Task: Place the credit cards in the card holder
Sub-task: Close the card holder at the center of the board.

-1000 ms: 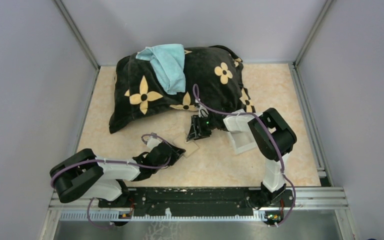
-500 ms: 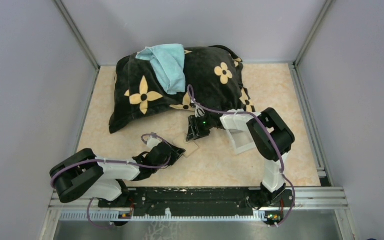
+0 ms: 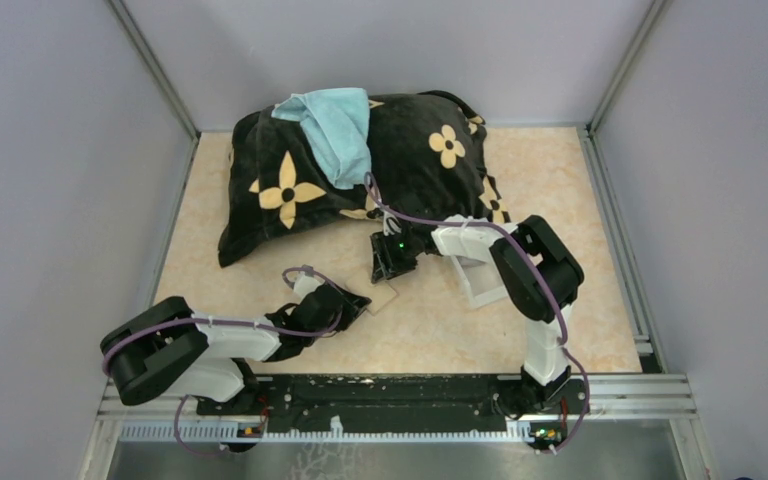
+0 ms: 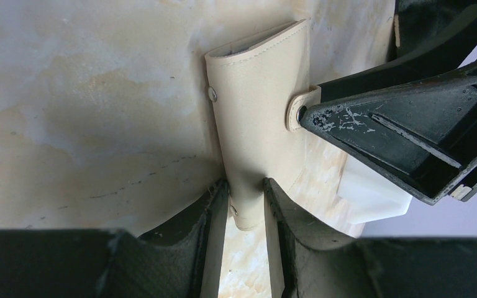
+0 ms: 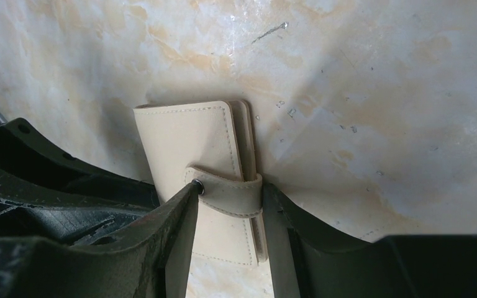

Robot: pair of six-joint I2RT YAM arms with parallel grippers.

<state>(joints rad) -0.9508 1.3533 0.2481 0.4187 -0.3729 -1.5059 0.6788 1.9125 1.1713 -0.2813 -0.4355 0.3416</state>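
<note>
The card holder (image 3: pixel 384 296), tan and folded shut, lies on the marbled table between my two grippers. My left gripper (image 4: pixel 245 186) is shut on its near end, seen in the top view at the left gripper (image 3: pixel 357 301). In the right wrist view the card holder (image 5: pixel 186 136) shows its snap tab (image 5: pixel 233 195) wrapped round the edge. My right gripper (image 5: pixel 230 189) pinches that tab, one fingertip at the snap button. In the left wrist view the same black finger (image 4: pixel 379 130) touches the tab (image 4: pixel 299 107). The credit cards are out of view.
A white open tray (image 3: pixel 481 283) stands just right of the card holder, partly under my right arm. A black pillow with yellow flowers (image 3: pixel 290 190) fills the back of the table, with a teal cloth (image 3: pixel 336 125) on it. Grey walls close both sides.
My right arm and its gripper have turned slightly at the card holder. The left arm and the card holder have stayed still.
</note>
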